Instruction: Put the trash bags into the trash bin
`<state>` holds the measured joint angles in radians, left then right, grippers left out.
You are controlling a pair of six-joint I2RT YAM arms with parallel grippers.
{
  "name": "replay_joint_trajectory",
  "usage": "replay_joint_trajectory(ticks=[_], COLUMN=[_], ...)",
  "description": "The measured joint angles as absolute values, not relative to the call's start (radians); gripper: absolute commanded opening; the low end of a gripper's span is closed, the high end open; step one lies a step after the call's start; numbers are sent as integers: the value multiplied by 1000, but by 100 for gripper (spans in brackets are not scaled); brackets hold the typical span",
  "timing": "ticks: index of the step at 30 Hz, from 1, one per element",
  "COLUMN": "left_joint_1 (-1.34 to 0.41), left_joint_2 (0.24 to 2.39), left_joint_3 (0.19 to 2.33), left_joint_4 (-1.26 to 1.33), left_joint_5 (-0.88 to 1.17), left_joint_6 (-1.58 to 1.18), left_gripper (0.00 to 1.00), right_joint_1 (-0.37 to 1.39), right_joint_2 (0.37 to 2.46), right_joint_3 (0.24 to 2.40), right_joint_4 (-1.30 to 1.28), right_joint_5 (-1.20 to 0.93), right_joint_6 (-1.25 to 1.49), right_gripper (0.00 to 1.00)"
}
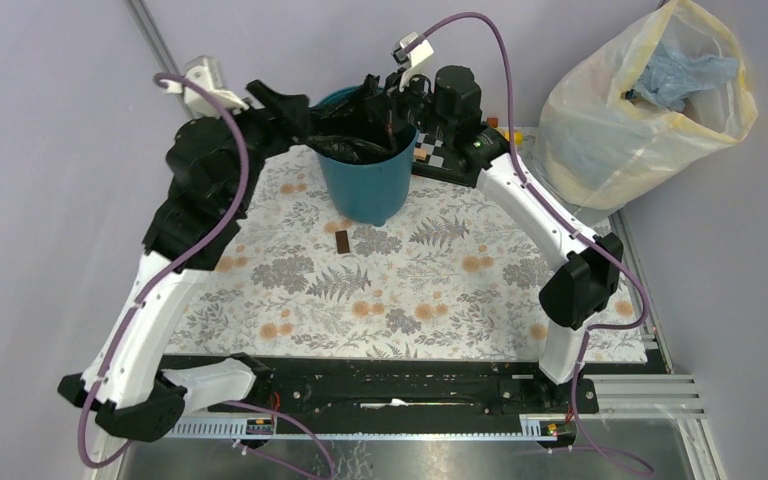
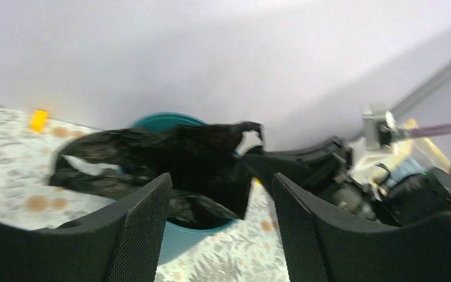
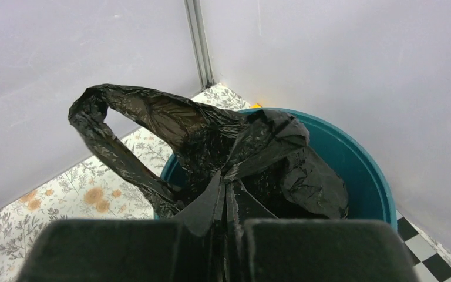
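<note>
Left of centre, the left gripper (image 2: 220, 194) faces the bin (image 1: 370, 195). Only its wrist view shows its fingers apart and empty. The bag (image 3: 235, 147) lies partly inside the bin, a loop sticking out past the rim. The right gripper (image 3: 226, 220) is clamped on the bag's film, which is plain only from its own wrist view.

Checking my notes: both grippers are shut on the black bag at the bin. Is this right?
No. Only the right gripper is shut on the bag at the bin; the left gripper is open, per the left wrist view.
</note>
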<state>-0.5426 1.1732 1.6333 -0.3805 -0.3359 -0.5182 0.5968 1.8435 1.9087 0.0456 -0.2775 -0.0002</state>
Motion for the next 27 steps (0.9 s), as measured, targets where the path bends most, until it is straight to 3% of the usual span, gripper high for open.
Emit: replay_joint_trajectory(ticks=[7,11,15,20,23,27], left_joint_1=[-439,-318,-115,124,206,246], left_joint_2=[1119,1119,1124,1146,1157,1153], left_joint_3=[1619,1561,1458,1332,1232,1074], left_joint_4=[-504,-540,-545,-474,-353,-174], left_joint_5=[-429,-376,-236,23,191,327], left_joint_6=[-513,-556,-665,-826,-941,-1077], left_gripper=[73,89,92,84,82,87], right_joint_1=[580,580,580,580,580,580], right_joint_2=[1847,1847,1845,1843,1843,1841], right_joint_3=[1908,1907,1893,1862,1857,1852], right_joint_4=[28,28,30,31,31,32], right_joint_5=[-294,-305,-319,-344,-358,-372], right_joint_6=[20,20,20,17,16,16], right_gripper=[0,0,0,0,0,0])
